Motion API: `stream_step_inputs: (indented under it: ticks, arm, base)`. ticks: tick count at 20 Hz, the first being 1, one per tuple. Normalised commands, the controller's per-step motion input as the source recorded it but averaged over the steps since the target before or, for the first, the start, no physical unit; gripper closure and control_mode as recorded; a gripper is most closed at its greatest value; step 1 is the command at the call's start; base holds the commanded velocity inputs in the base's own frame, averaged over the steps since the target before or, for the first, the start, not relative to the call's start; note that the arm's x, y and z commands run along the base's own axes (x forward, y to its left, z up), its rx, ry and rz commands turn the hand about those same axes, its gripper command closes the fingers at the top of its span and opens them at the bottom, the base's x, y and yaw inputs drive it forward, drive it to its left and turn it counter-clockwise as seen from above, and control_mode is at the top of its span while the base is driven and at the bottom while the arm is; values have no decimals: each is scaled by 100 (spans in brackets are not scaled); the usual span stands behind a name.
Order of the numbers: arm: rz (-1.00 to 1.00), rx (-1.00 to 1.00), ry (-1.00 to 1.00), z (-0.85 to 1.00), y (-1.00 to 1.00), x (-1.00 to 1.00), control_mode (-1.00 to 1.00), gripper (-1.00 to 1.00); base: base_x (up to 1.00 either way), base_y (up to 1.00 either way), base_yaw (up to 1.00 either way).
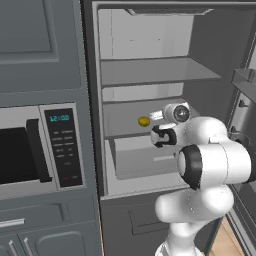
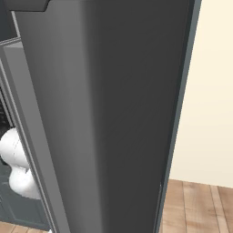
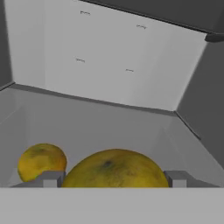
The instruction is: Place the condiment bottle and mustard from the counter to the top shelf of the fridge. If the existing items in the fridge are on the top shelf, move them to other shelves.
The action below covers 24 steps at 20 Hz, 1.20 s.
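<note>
- The fridge (image 1: 150, 100) stands open beside the microwave (image 1: 35, 145); its top shelf (image 1: 155, 70) looks bare.
- The arm reaches into the fridge at the second shelf (image 1: 125, 117), where one lemon (image 1: 144, 121) sits near the front edge, just left of the hand.
- From the hand camera, two lemons lie on that shelf: the near lemon (image 3: 116, 168) sits between the fingers (image 3: 51, 178), the far lemon (image 3: 41, 161) off to its left toward the side wall.
- The fingers are spread wide, one on each side of the near lemon; I can't tell if they touch it, and nothing is gripped yet.
- The lemon looks light, firm and round, so it may roll or squirt out; I'd pinch it across its widest middle.
- The open fridge door (image 2: 113, 113) blocks the right base camera.
</note>
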Motion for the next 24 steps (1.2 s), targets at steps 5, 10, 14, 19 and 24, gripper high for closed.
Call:
stream_step_inputs:
  ticks: [5, 10, 14, 19, 24]
  arm:
    - [0, 0, -1, -27, 0, 85, -100, -100]
    - [-3, 0, 1, 26, 0, -3, -100, -100]
    - [-6, 0, 8, 91, 0, -64, -100, -100]
    - [0, -1, 6, 100, 0, -100, -100, -100]
    - [0, 0, 12, 100, -3, -100, -100, -100]
  base:
    - [0, 0, 0]
    - [0, 0, 0]
    - [0, 0, 0]
    - [0, 0, 0]
    - [0, 0, 0]
